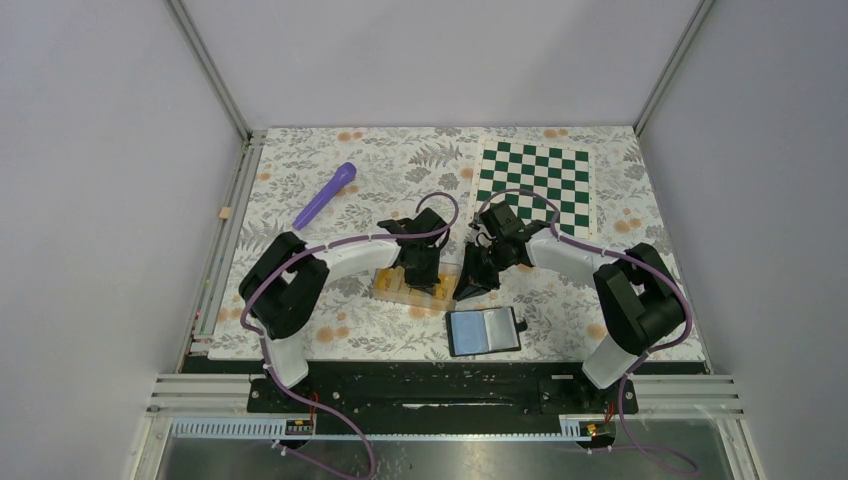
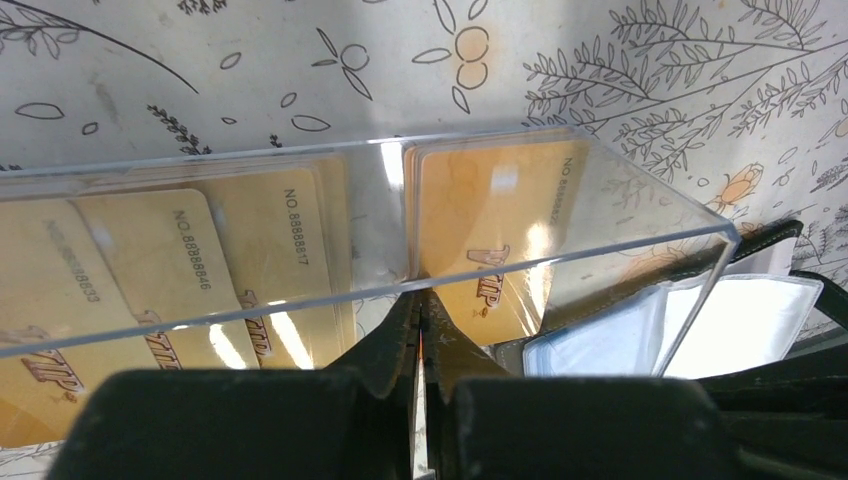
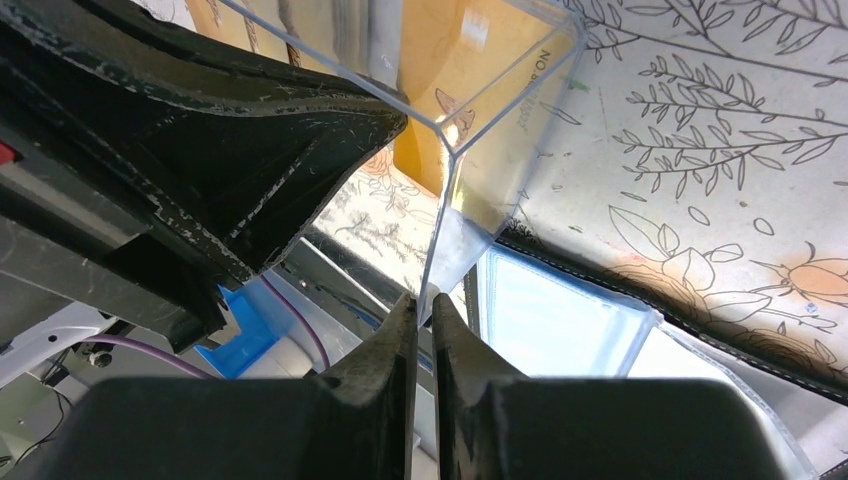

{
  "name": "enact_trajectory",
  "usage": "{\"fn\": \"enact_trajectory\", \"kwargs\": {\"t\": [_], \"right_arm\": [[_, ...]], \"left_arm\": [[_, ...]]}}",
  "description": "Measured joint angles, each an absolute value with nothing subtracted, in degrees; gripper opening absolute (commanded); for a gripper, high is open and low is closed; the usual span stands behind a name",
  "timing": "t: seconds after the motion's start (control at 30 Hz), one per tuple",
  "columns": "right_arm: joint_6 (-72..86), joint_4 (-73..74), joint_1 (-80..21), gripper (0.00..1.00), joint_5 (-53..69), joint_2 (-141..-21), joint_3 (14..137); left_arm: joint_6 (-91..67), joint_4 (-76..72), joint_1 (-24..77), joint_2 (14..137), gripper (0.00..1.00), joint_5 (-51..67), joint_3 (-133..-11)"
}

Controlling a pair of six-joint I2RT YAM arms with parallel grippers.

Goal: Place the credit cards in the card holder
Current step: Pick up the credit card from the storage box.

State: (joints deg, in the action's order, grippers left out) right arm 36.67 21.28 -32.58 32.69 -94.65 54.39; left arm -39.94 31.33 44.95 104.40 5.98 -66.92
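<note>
The clear box [image 1: 405, 288] sits mid-table with several orange-yellow credit cards [image 2: 150, 270] lying overlapped inside. My left gripper [image 2: 420, 308] reaches over the box's near wall and is shut. A thin card edge [image 2: 410, 220] shows between its fingers, standing edge-on. My right gripper [image 3: 428, 300] is shut on the clear box's corner wall [image 3: 445, 210]. The card holder [image 1: 484, 331] lies open just in front of the box, pale blue-grey lining up. It also shows as the lining [image 2: 700, 320] at the right of the left wrist view, and as a pale pocket [image 3: 560, 310] past the right fingertips.
A purple pen-like object [image 1: 325, 195] lies at the back left. A green-and-white chequered mat [image 1: 535, 180] covers the back right. Both arms crowd over the box; the left gripper [image 1: 420, 272] and right gripper [image 1: 468, 283] stand close together. The left arm's black body [image 3: 200, 150] fills the right wrist view's left.
</note>
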Motion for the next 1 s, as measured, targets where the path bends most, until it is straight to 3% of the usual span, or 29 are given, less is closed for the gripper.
{"fn": "enact_trajectory", "kwargs": {"t": [1.0], "right_arm": [[36.6,22.0,-32.6,0.1,33.7,-94.6,54.0]], "left_arm": [[-39.7,33.6,46.4,100.6,0.03,6.7,-68.5]]}}
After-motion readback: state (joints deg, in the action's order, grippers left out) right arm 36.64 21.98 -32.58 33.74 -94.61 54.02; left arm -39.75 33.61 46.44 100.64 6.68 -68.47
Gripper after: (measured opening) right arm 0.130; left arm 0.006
